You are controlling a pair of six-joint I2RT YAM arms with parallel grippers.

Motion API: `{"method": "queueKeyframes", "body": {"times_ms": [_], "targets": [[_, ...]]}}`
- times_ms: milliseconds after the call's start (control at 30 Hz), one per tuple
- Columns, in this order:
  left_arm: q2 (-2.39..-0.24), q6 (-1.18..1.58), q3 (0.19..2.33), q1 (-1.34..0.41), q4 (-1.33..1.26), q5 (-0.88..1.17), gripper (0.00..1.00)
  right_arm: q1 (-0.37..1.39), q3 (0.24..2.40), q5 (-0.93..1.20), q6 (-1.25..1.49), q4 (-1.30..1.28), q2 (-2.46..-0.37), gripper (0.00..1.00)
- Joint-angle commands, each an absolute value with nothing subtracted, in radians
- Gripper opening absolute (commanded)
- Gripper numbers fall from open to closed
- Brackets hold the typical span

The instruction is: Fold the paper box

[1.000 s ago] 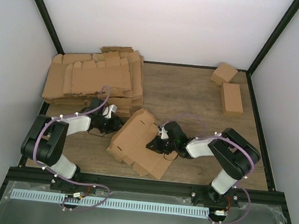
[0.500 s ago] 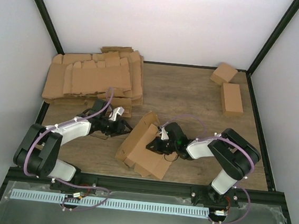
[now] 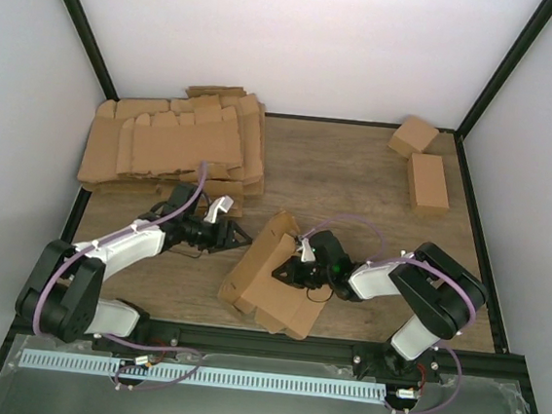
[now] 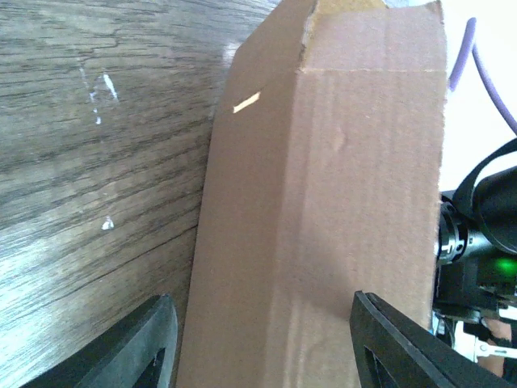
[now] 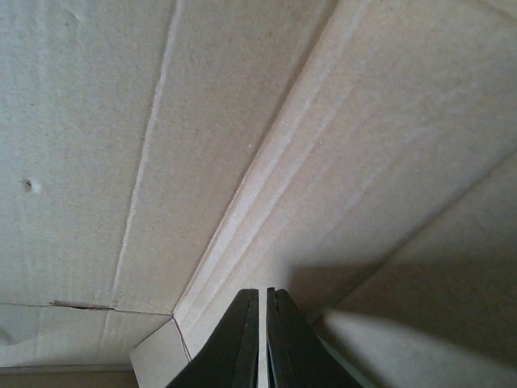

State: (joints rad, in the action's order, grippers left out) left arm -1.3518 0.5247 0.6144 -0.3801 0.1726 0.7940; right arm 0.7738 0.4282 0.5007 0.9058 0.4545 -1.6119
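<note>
From above, the paper box [image 3: 271, 283] sits half-folded on the wooden table [image 3: 357, 176], near the front middle, one wall standing up. The left gripper [image 3: 237, 235] points at that wall from just beside it, jaws spread. The right gripper [image 3: 287, 274] reaches inside the box. A pile of flat cardboard blanks [image 3: 174, 143] lies back left, and two small folded boxes [image 3: 422, 162] back right.

At the left wrist, the dark fingers [image 4: 145, 343] stand wide apart with the box's brown wall rising between them.

At the right wrist, the fingers [image 5: 246, 339] are pressed together, clamping nothing, tips at a crease in the cardboard
</note>
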Motion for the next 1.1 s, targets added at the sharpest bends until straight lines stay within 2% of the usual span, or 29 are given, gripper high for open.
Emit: {"method": "queueKeyframes", "body": {"times_ms": [0,200,400,600,767,1067], "targets": [[-1.318,0.55,0.596,-0.393,0.138,0.84,0.63,0.78,0.423,0.49,0.897,0.492,-1.598,0.06],[-1.283,0.625,0.544,-0.412,0.05,0.856,0.71,0.78,0.411,0.501,0.9,0.527,-1.602,0.06],[-1.263,0.639,0.55,-0.426,0.047,0.869,0.75,0.781,0.419,0.509,0.896,0.533,-1.621,0.06],[-1.237,0.637,0.552,-0.428,0.039,0.875,0.83,0.781,0.418,0.504,0.893,0.533,-1.624,0.06],[-1.279,0.64,0.535,-0.442,0.007,0.89,0.82,0.781,0.417,0.503,0.891,0.541,-1.625,0.06],[-1.289,0.648,0.557,-0.483,0.006,0.878,0.72,0.781,0.405,0.507,0.892,0.559,-1.618,0.06]]}}
